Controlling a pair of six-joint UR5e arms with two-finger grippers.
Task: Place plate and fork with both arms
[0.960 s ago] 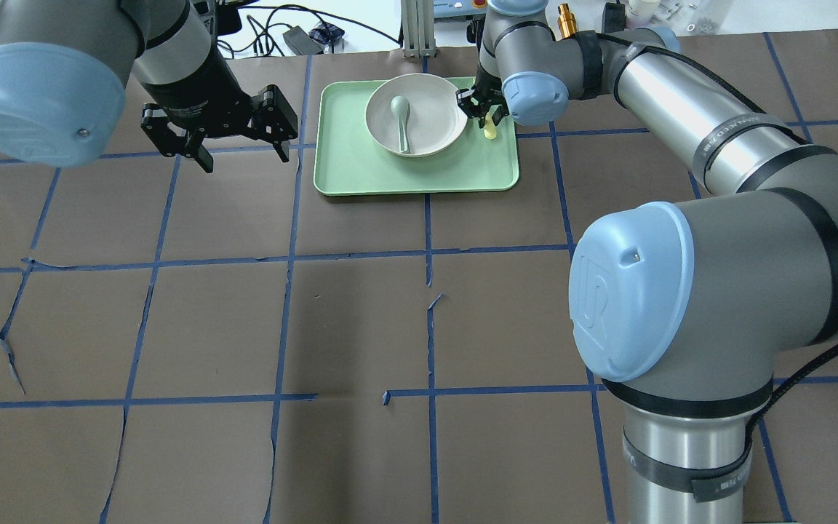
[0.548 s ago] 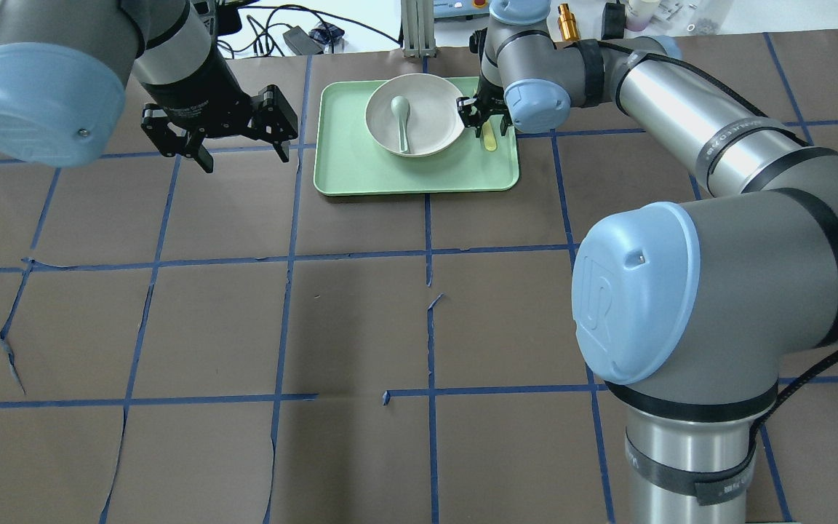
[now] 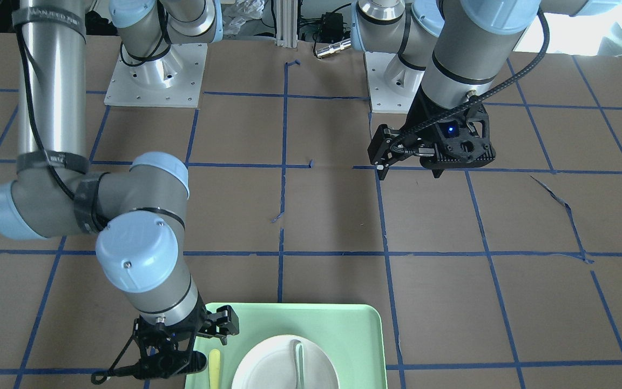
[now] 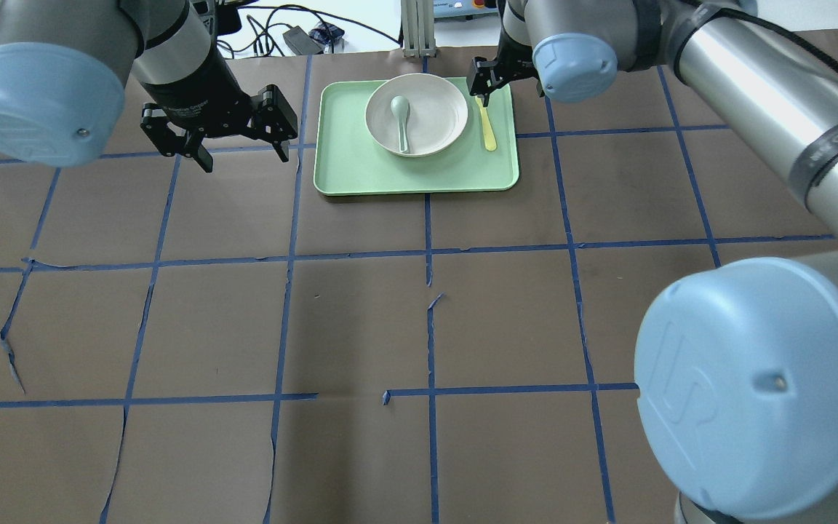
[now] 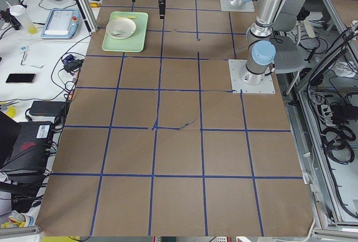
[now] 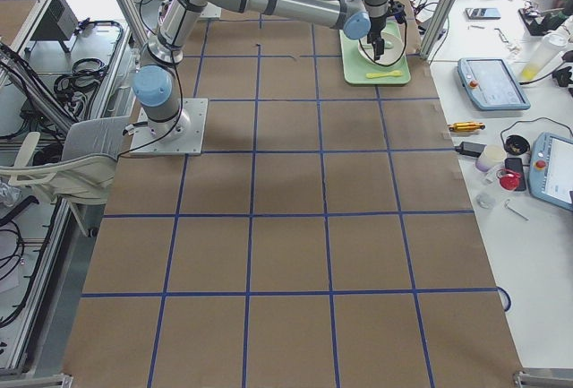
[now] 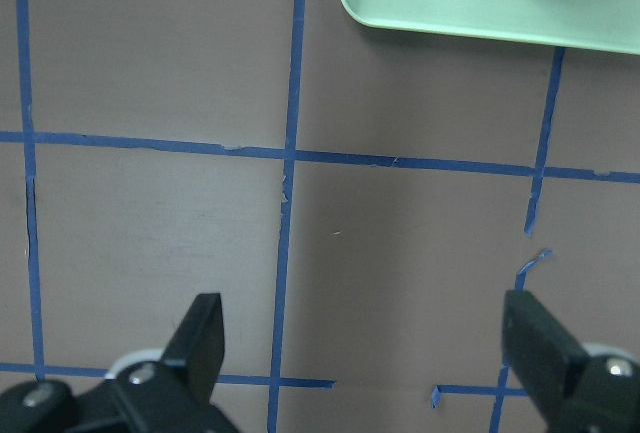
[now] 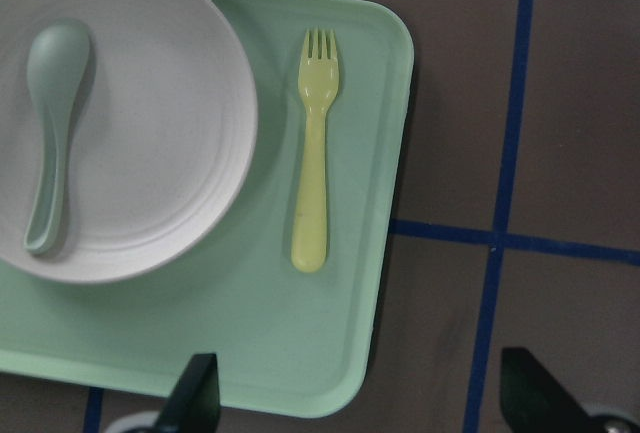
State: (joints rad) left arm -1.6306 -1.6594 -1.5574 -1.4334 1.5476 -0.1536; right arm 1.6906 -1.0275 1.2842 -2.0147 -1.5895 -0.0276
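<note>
1. Right wrist-mounted view gives the clearest reading: the fork (image 8: 312,148) lies flat on the tray (image 8: 250,333), at 3 o'clock of the plate (image 8: 150,153), tines toward 12 and handle toward 6, just beside the rim but apart from it
2. That lay, parallel to the plate's side like a table setting, suggests the fork sits where it is meant to sit; I judge its placing done
3. The right gripper (image 8: 358,378) hangs above the tray's edge at 6 o'clock of the fork, jaws spread wide and gripping nothing; as far as I can tell, neither finger touches fork or tray
4. The left gripper (image 4: 243,155) hovers over the table (image 4: 361,306) at 9 o'clock of the tray in the overhead view, well apart from it, jaws likewise spread and empty; parked there, it leaves the tray free for the other arm
5. Containers: the tray holds 2 things directly, the plate in its 12 o'clock half and the fork along its 3 o'clock side; the plate holds 1 grey-green spoon (image 8: 50,133), bowl end toward 12, handle toward 6, lying off-centre toward 9
6. With plate and fork both set on the tray and both tools empty, the task looks close to finished; what is left, by my judgement, is for the arms to draw clear without brushing the fork
</note>
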